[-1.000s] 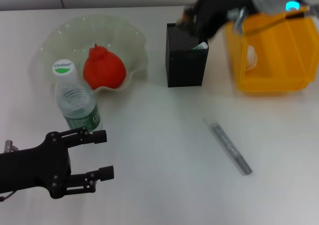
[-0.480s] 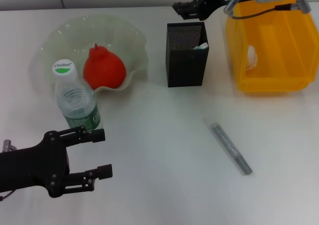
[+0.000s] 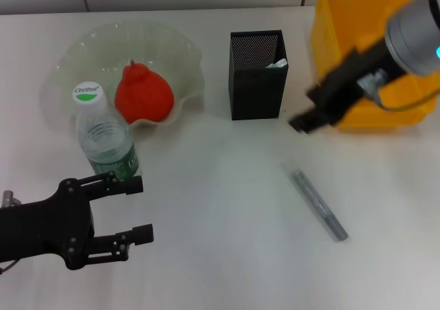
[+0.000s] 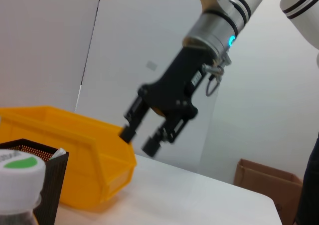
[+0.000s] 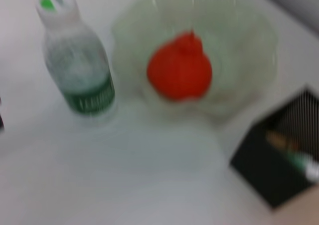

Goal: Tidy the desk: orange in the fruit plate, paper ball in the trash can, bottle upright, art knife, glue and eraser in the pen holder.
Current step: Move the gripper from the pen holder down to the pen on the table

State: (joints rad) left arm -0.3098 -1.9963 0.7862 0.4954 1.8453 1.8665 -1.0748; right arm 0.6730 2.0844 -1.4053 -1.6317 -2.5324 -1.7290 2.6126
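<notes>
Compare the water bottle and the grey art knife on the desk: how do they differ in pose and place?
The water bottle stands upright; the art knife lies flat, diagonal. The bottle is beside the fruit plate, near the left gripper; the knife lies apart, below the pen holder, near the right gripper. Neither is held.

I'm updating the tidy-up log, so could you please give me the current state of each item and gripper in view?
Orange: in the fruit plate.
Bottle: upright, capped.
Pen holder: upright, something inside.
Art knife: lying flat on the desk, outside the holder.
Yellow bin: upright.
Left gripper: open, empty, near the bottle.
Right gripper: open, empty, above the desk beside the pen holder.
</notes>
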